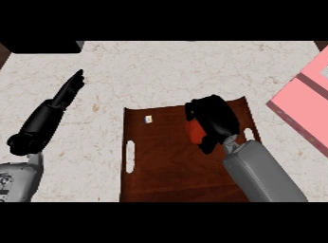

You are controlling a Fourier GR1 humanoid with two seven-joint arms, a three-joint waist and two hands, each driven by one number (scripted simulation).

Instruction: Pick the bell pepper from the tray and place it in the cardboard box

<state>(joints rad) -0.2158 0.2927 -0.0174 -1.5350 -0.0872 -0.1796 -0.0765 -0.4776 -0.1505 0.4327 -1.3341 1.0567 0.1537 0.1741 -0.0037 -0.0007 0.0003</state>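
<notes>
A dark brown wooden tray (159, 166) with two slot handles lies on the counter at the centre. My right hand (212, 119) is over the tray's upper right part, fingers curled round a red bell pepper (194, 131), of which only a small patch shows below the fingers. The pink cardboard box (314, 111) sits at the right edge of the view, partly cut off. My left hand (67, 90) is over the counter to the left of the tray, fingers straight and pointing away.
The marble counter (167, 71) stretches behind the tray. A dark object (41, 46) lies at the far left corner. A small white mark (149, 119) sits on the tray's upper left.
</notes>
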